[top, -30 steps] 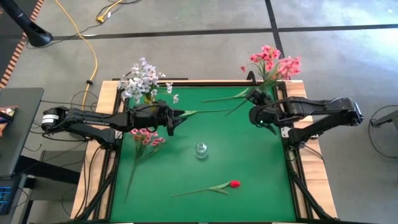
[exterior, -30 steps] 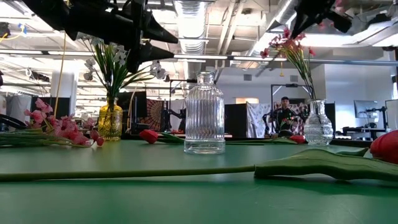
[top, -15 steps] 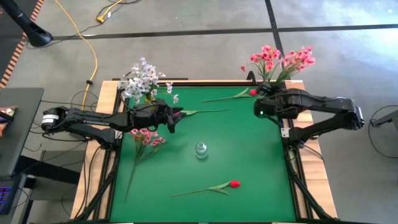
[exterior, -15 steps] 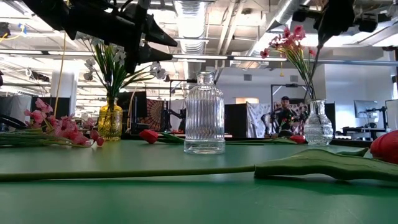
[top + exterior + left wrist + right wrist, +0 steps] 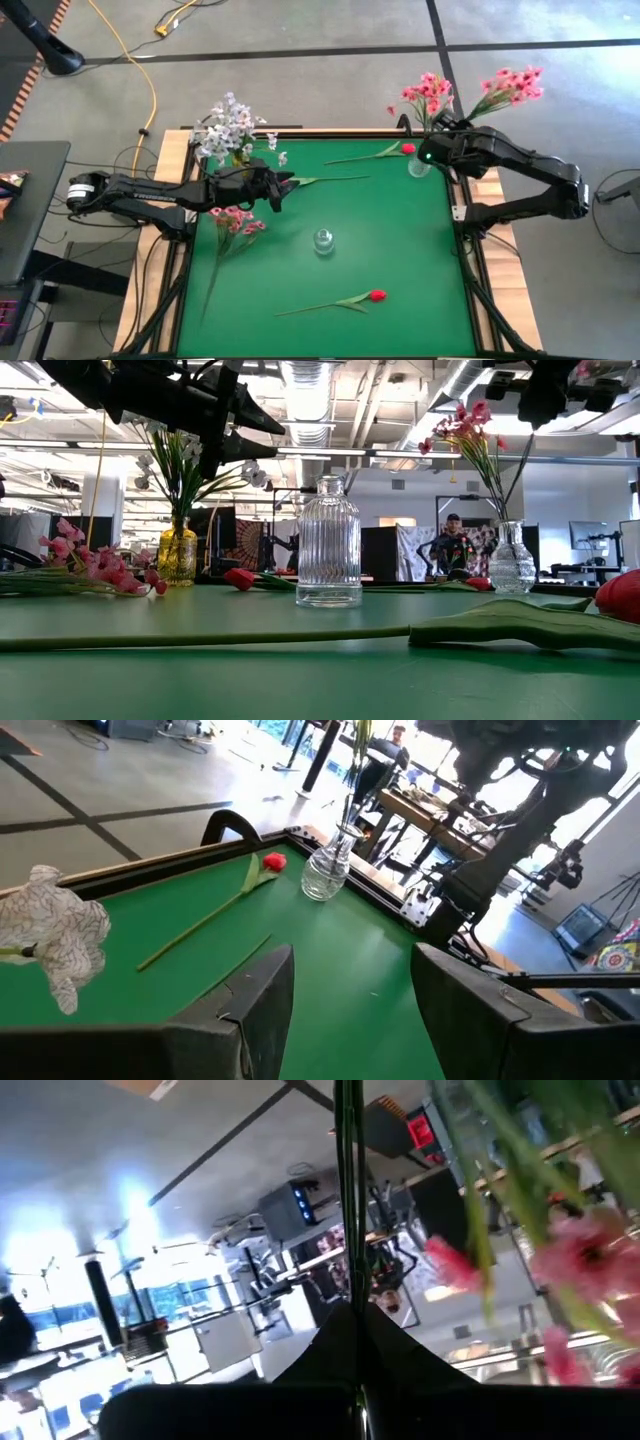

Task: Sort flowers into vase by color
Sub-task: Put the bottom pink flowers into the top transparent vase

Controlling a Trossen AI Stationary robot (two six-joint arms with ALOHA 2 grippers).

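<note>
My right gripper (image 5: 437,143) hovers over the table's far right corner, shut on a pink spray (image 5: 512,85) just above a clear vase (image 5: 418,165) that holds another pink spray (image 5: 428,95). My left gripper (image 5: 287,186) hangs open above the table's left middle, touching nothing. A yellow vase (image 5: 177,555) at the far left holds whitish-lavender flowers (image 5: 228,125). A pink spray (image 5: 235,220) lies flat near the left edge. One red bud (image 5: 376,295) lies near the front, another (image 5: 406,149) by the clear vase. A ribbed clear bottle (image 5: 323,240) stands mid-table. My right gripper pinches the pink spray's green stem (image 5: 348,1200) between its two shut fingers, which lie across it. The spray is lifted clear and stands nearly upright, blooms (image 5: 580,1260) above the fingers. The stem's lower part (image 5: 512,475) slants down to the clear vase's mouth (image 5: 508,528).
A loose flower with a long green stem (image 5: 335,179) and a red bloom (image 5: 55,935) lies on the green mat just beyond my left gripper. Wooden rails (image 5: 170,160) frame the mat. A person (image 5: 452,545) stands in the room behind the table.
My right gripper has moved up and toward the table's far right corner with the pink spray. The spray has swung from slanting over the vase to nearly upright, its blooms now out past the far right corner. My left arm has kept still.
</note>
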